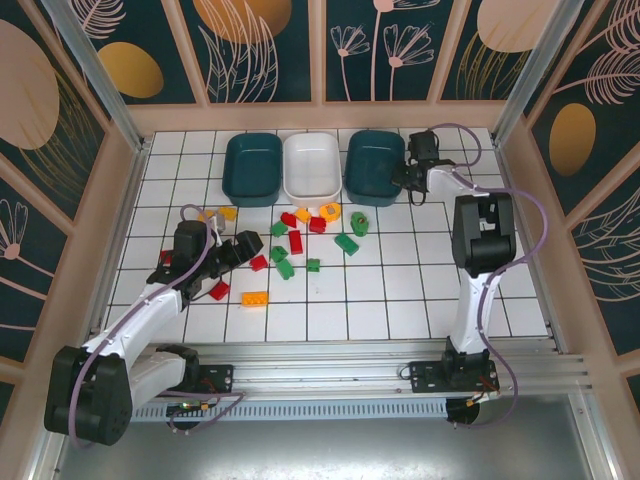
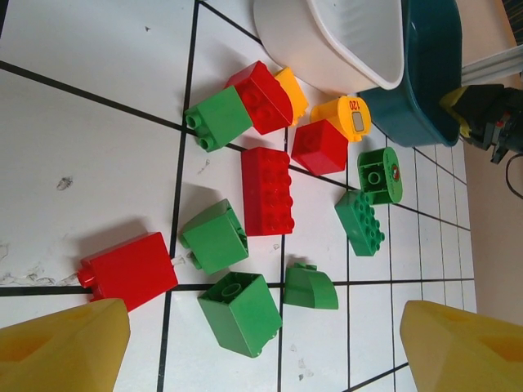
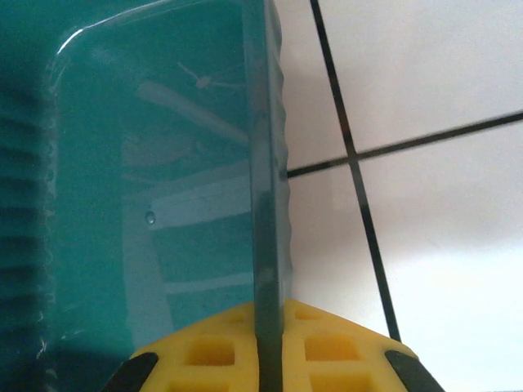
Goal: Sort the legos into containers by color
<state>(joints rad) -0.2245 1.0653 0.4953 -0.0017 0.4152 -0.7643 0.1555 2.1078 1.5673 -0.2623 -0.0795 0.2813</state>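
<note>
White tiled table carries three containers and scattered legos.

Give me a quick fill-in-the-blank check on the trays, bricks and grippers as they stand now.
1. The middle tray is ____ in color.
2. The right gripper grips the rim of the right-hand tray, which is dark ____.
3. The left gripper hovers over the bricks with its jaws ____.
4. All bricks lie on the table; the trays hold ____ of them.
Missing words: white; teal; open; none.
</note>
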